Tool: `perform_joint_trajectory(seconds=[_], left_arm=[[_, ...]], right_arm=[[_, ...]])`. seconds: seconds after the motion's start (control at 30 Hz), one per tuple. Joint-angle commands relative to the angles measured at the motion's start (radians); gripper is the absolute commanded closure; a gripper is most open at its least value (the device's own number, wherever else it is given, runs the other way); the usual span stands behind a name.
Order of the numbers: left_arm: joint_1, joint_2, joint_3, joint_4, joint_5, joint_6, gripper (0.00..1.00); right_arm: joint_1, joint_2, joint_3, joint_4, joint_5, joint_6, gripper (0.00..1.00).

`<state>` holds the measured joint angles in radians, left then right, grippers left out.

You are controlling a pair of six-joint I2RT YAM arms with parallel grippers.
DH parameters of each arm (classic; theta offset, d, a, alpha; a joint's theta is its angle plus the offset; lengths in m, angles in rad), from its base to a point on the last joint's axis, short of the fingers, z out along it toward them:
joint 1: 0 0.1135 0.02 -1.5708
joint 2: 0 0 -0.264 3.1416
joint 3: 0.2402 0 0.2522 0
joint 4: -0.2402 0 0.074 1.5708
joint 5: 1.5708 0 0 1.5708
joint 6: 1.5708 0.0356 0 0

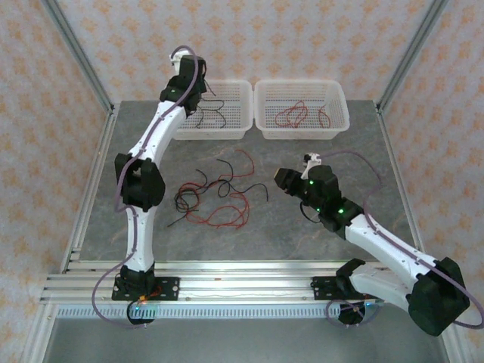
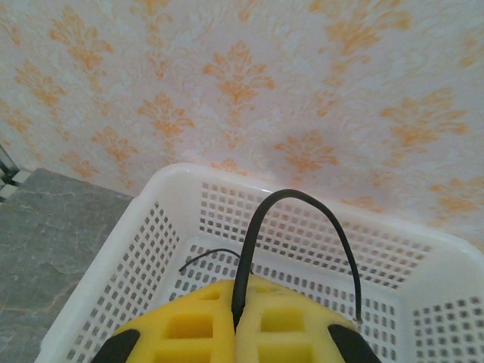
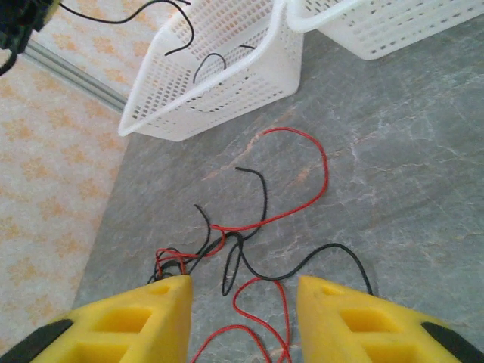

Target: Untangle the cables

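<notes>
Grey marbled table (image 1: pixel 265 242), seen from above and bounded by aluminium rails (image 1: pixel 227 276). Bare surface runs along the left edge, the near edge and the right side behind the right arm.

Two white perforated baskets stand side by side at the far edge. The left basket (image 1: pixel 223 134) holds loose black cables (image 1: pixel 215 117); the right basket (image 1: pixel 302 134) holds red cables (image 1: pixel 291 115).

The left arm (image 1: pixel 155 136) reaches from the near left corner up over the left basket. The left gripper (image 2: pixel 236 299) is pressed together on a black cable (image 2: pixel 291 193), which arches above the basket with its free end hanging to the right.

The right arm (image 1: pixel 386 246) bends in from the near right corner. The right gripper (image 3: pixel 243 291) hangs over the table, its yellow fingers apart and holding nothing.

The tangle (image 1: pixel 215 200) of red and black cables lies mid-table, apart from the baskets, its right end just below the right gripper.
</notes>
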<state>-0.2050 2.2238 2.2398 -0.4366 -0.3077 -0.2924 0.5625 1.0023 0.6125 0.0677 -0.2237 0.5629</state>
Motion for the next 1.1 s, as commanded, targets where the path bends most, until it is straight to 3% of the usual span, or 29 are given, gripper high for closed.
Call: perform_joint_trajectory(seconds=[0.0,0.23,0.7,0.9,1.07], left_arm=[[0.034,0.049,0.03,0.075,0.071,0.01,1.0],[0.057,0.153,0.0,0.108,0.13,0.001,0.99],[0.057,0.152,-0.047,0.136,0.182,0.035,0.48],[0.058,0.127,-0.056,0.127,0.192,0.03,0.35],[0.056,0.076,-0.08,0.11,0.209,0.015,0.33]], right_arm=[[0.004,-0.035,0.013,-0.063,0.061,-0.024,0.59],[0.004,-0.046,0.024,-0.105,0.093,-0.042,0.59],[0.004,-0.011,0.026,-0.095,0.087,-0.044,0.57],[0.004,-0.003,0.029,-0.095,0.08,-0.043,0.57],[0.006,0.037,0.047,-0.103,0.052,-0.056,0.57]])
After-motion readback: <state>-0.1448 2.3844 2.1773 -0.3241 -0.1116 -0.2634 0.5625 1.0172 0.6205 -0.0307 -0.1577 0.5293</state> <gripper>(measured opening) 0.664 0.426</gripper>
